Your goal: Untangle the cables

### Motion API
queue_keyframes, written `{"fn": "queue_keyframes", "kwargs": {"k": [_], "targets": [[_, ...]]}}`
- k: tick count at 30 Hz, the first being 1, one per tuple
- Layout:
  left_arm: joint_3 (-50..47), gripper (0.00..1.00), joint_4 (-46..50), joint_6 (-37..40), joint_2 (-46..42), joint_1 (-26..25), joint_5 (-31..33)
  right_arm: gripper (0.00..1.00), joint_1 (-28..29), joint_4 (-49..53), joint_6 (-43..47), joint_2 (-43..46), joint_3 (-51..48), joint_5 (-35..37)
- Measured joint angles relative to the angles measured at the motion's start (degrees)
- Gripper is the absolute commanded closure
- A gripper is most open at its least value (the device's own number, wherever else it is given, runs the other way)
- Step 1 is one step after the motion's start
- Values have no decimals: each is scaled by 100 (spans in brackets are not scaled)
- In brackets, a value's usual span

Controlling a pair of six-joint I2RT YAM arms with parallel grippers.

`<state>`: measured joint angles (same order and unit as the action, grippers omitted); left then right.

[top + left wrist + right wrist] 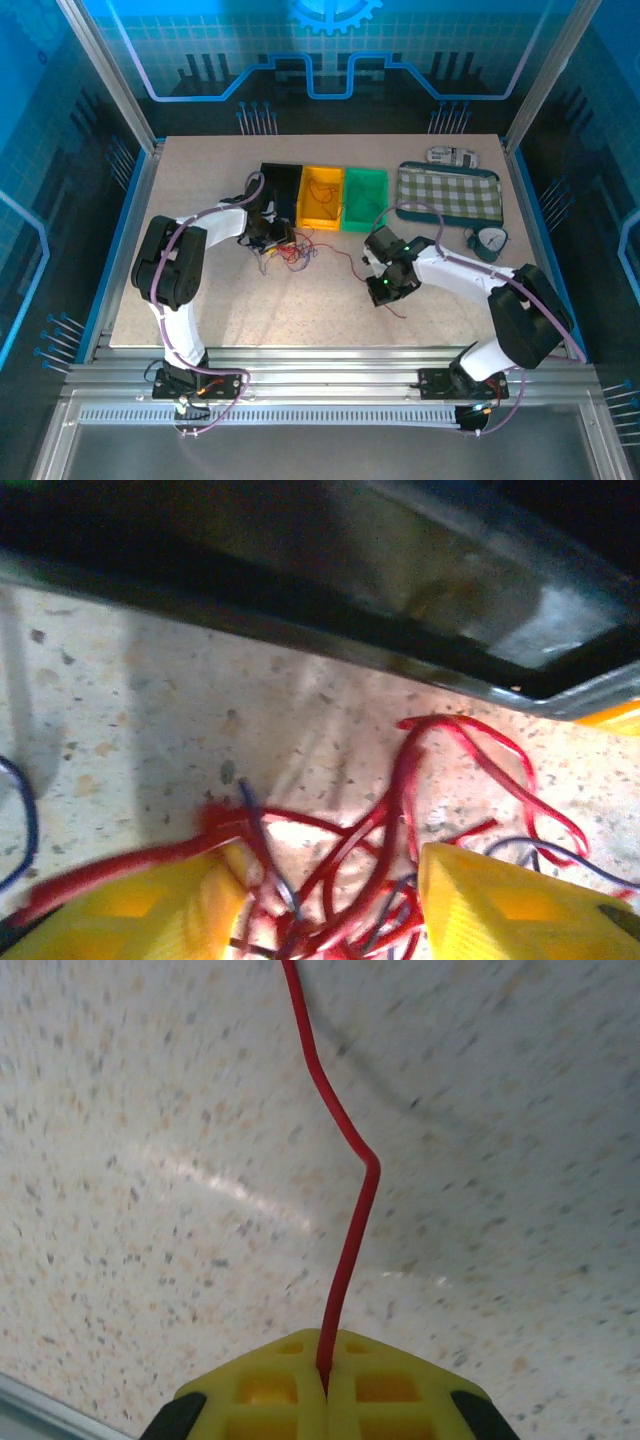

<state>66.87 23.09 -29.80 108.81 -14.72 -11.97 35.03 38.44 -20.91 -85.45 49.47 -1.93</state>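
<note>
The cables (292,250) lie as a tangled bunch of red and dark blue wires on the table, just in front of the black bin. My left gripper (268,243) is down over the bunch's left side. In the left wrist view its yellow fingers (500,905) stand apart, open, with the tangle (345,865) between them and one red strand draped across the left finger. My right gripper (385,290) sits to the right of the bunch. It is shut (325,1375) partway along a single red cable (345,1250) that runs away over the table toward the tangle.
Behind the bunch stand a black bin (283,185), a yellow bin (322,212) and a green bin (364,215) in a row. The black bin's wall (400,630) is close ahead of my left gripper. A checkered tray (448,192) and a small teal dial (490,240) are at the right.
</note>
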Motion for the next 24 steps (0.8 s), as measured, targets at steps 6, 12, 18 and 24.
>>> {"fn": "queue_keyframes", "kwargs": {"k": [6,12,18,24], "targets": [[-455,38,-625,74,-240,162,-601,100,-699,-348,-179,107,0,-85],[-658,37,-719,494,-372,186,-951,100,-804,-525,-264,101,0,-313],[-903,32,-409,1047,-765,2,-1016,100,-804,-723,-315,7,-28,-492],[-870,35,-184,1314,-758,-420,-793,100,-804,-798,-328,-116,-33,-605]]}}
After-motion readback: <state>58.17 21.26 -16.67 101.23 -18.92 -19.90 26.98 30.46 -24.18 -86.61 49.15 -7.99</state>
